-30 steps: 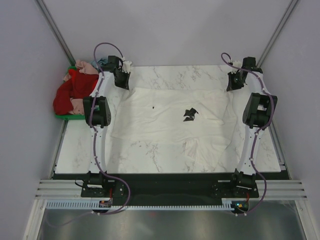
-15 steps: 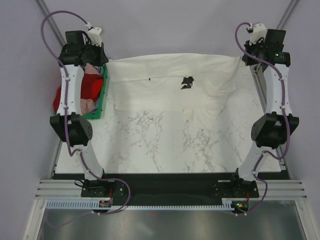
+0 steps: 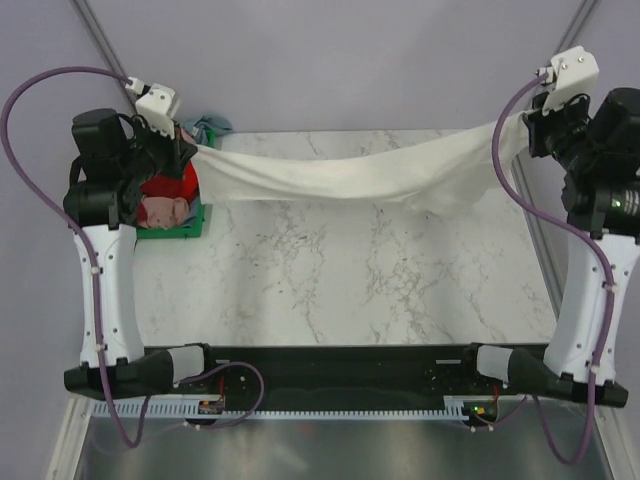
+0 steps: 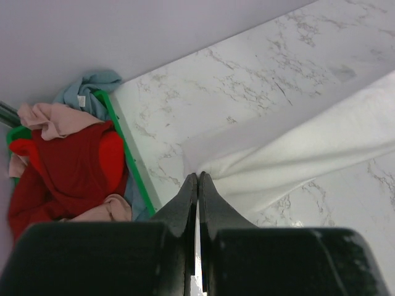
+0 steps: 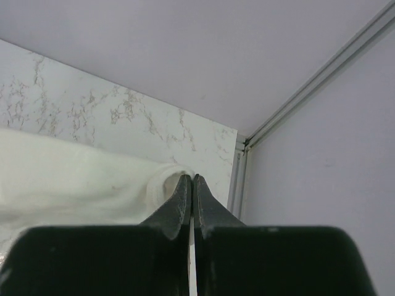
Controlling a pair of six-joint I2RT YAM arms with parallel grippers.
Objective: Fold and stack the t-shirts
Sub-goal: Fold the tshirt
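Far left, my left arm (image 3: 105, 260) hides most of the green crate (image 3: 185, 226). In it a red shirt (image 4: 68, 166), a pink shirt (image 4: 52, 117) and a pale blue shirt (image 4: 86, 89) lie heaped and spill over the rim at the tabletop's (image 3: 350, 285) far-left corner. My left claw (image 4: 197, 177) is clamped on one bunched end of the cream-white t-shirt (image 3: 340, 178). The shirt hangs as a sagging, wrinkled band along the far edge of the veined marble. Its print is out of sight, and I cannot tell whether its lowest fold touches the stone. Far right, my right claw (image 5: 190, 178) pinches the other end, close to the wall (image 5: 321, 160) and its metal rail (image 5: 308, 92).
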